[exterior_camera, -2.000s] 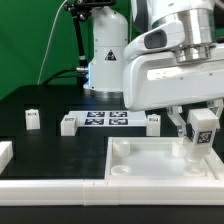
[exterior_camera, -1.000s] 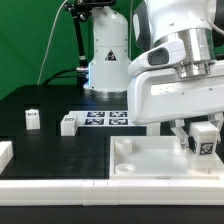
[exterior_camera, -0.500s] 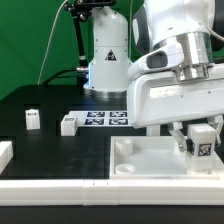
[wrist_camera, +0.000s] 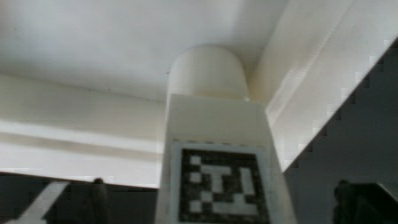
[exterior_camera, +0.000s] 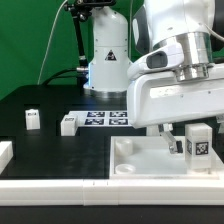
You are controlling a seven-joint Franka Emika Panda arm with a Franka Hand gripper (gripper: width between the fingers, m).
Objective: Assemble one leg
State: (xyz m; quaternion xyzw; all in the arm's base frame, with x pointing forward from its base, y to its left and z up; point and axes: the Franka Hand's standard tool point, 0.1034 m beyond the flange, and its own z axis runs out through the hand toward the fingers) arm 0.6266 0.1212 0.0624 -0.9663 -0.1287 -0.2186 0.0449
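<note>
**Leg upright over the panel, released from the jaws**

Here we are in the lower right of the exterior view: the gripper [exterior_camera: 194,130] has let go of the leg [exterior_camera: 198,146], and the block stands between the open fingers. Its long axis is vertical, its tag [exterior_camera: 198,148] faces the camera, and it sits over the right part of the big white panel [exterior_camera: 150,172].

That is the relation that matters. The leg points down at the panel, and the gripper no longer holds it.

The wrist view backs this up. The leg [wrist_camera: 222,130] runs away from the camera with its rounded end aimed at the panel's white surface [wrist_camera: 89,60], close beside a raised rim.

Now for what can't be made out. Two round corner sockets show low in the middle of the exterior view, well apart from the leg. Any socket beneath the leg is hidden by the block or cut off at the right edge. Whether the tip is fully seated in the panel, I can't tell. The fingers are largely masked too.

Two loose blocks [exterior_camera: 32,119] [exterior_camera: 68,124] wait at middle left, beside the marker board [exterior_camera: 105,118].
</note>
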